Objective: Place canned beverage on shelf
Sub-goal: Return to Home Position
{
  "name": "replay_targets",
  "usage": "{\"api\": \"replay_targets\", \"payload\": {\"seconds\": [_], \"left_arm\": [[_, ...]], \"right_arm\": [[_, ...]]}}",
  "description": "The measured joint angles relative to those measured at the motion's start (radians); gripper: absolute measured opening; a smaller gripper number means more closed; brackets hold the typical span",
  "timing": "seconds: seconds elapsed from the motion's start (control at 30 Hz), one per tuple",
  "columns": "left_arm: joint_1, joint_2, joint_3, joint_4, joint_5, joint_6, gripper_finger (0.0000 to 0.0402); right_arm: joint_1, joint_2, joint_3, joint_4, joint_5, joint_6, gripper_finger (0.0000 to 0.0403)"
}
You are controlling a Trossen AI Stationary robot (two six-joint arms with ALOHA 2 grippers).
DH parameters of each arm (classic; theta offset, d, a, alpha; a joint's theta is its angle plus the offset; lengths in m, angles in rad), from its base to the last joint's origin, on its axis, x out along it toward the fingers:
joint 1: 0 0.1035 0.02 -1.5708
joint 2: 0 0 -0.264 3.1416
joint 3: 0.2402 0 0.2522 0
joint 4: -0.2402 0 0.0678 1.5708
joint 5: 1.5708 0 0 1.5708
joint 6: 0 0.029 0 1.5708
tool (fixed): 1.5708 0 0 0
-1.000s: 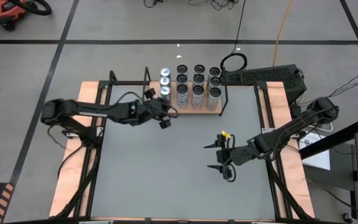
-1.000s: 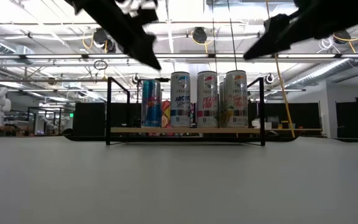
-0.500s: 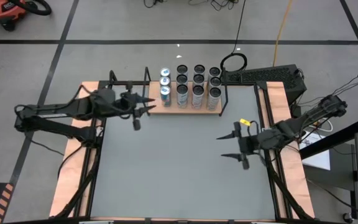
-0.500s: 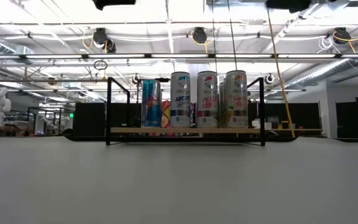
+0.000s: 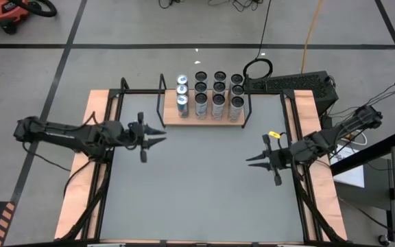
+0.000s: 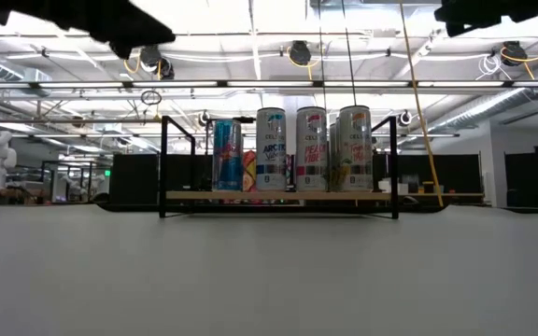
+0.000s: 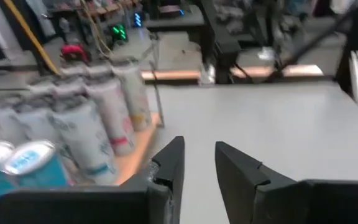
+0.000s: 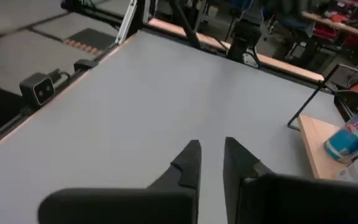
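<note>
High view, shelf past left pincer, apart

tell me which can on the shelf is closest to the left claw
The front blue can of the leftmost column; the other blue cans stand behind it, the pale ones farther right.

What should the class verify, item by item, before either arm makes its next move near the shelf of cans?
1. Nothing held by the left end effector: ok, a narrow empty gap shows between its fingers.
2. Nothing held by the right end effector: ok, likewise.
3. Both arms apart from the shelf: ok, each hangs over the grey table, towards its own side.
4. Three blue cans in one line at the shelf's end: ok.
5. The pale cans upright: ok for the front ones in the low view.
6. Rear cans seated flat: cannot tell, the front ones hide their bases.
</note>
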Motion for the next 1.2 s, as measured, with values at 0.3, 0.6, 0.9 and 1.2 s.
{"api": "replay_targets", "payload": {"seconds": [0.3,0.6,0.9,1.2], "left_arm": [[-0.098,0.002,-0.146,0.127,-0.012,-0.053,0.0007],[-0.14,0.001,-0.332,0.391,-0.058,-0.066,0.0001],[-0.144,0.002,-0.437,0.469,-0.02,-0.092,0.0001],[-0.144,0.002,-0.523,0.607,0.012,-0.07,0.0001]], "right_arm": [[-0.002,-0.046,-0.16,0.222,0.0,-0.012,0.0002],[-0.003,-0.091,-0.278,0.304,-0.046,0.019,0.0001],[-0.003,-0.128,-0.439,0.515,-0.052,0.017,0.0001],[-0.003,-0.179,-0.528,0.57,-0.052,0.024,0.0]]}}
